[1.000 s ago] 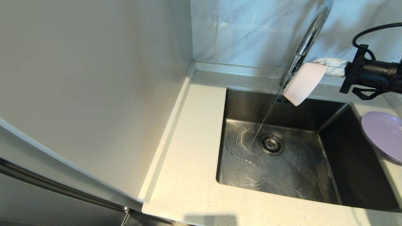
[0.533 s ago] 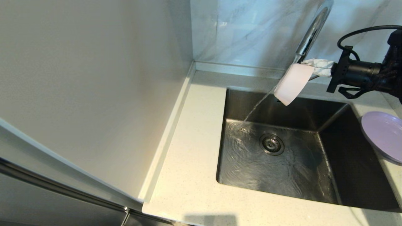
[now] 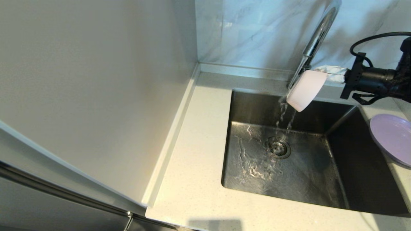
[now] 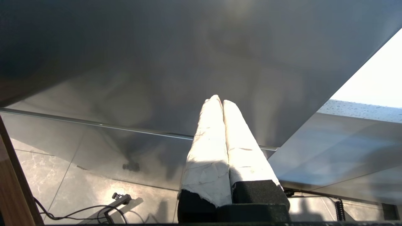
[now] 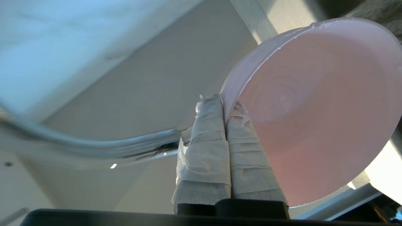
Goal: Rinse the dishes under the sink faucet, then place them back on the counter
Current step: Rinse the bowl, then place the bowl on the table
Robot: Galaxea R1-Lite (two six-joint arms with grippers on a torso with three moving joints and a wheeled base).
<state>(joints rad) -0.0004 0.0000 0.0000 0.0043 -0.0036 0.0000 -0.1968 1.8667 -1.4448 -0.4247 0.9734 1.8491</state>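
Note:
My right gripper (image 3: 326, 74) (image 5: 223, 103) is shut on the rim of the pale pink bowl (image 3: 305, 90) (image 5: 314, 110). It holds the bowl tipped on its side above the back of the steel sink (image 3: 301, 183), right under the chrome faucet (image 3: 316, 38) (image 5: 94, 147). Water drops in broken streams from the bowl toward the drain strainer (image 3: 278, 147). The lilac plate (image 3: 391, 138) lies on the cream counter (image 3: 196, 166) at the sink's right edge. My left gripper (image 4: 219, 101) is shut on nothing, parked low beside a grey cabinet front, out of the head view.
A tall pale panel (image 3: 96, 96) stands along the counter's left side. Grey-veined marble tiles (image 3: 257, 29) rise behind the sink. A black cable (image 3: 372, 40) loops above my right wrist.
The bowl swung left under the spout and then back a little right and down. The water changed from one slanted stream to broken streams falling off the bowl.

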